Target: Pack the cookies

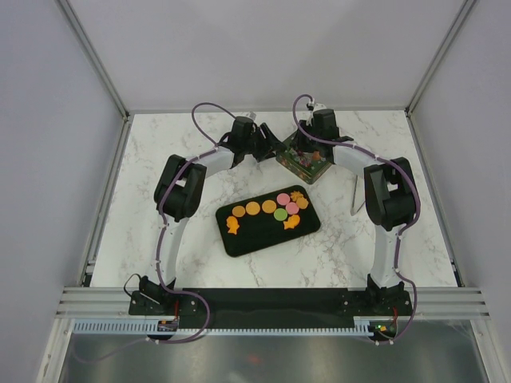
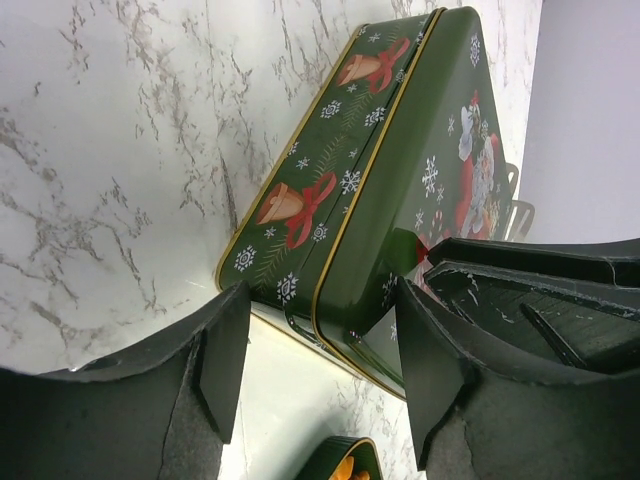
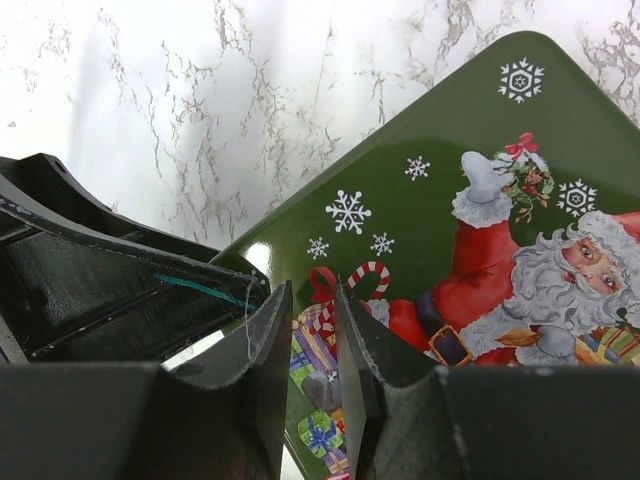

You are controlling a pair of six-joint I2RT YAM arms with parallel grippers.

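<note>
Several cookies (image 1: 271,209), orange, pink and green, lie on the black tray (image 1: 247,239) at the table's middle. Behind it stands a closed green Christmas tin (image 1: 307,166) with a Santa lid (image 3: 450,140) and a bell-patterned side wall (image 2: 300,200). My left gripper (image 2: 325,350) is at the tin's left, with the tin's near corner gripped between its fingers (image 2: 222,350). My right gripper (image 3: 312,300) is over the lid's corner. Its fingers (image 3: 270,330) stand a narrow gap apart, and only the lid shows through the gap. Orange cookies (image 2: 350,468) peek in at the bottom of the left wrist view.
A thin pale upright frame (image 1: 355,191) stands right of the tin, by the right arm (image 1: 387,199). White enclosure walls (image 1: 48,159) ring the marble table (image 1: 160,152). The two grippers nearly meet at the tin; each shows in the other's wrist view.
</note>
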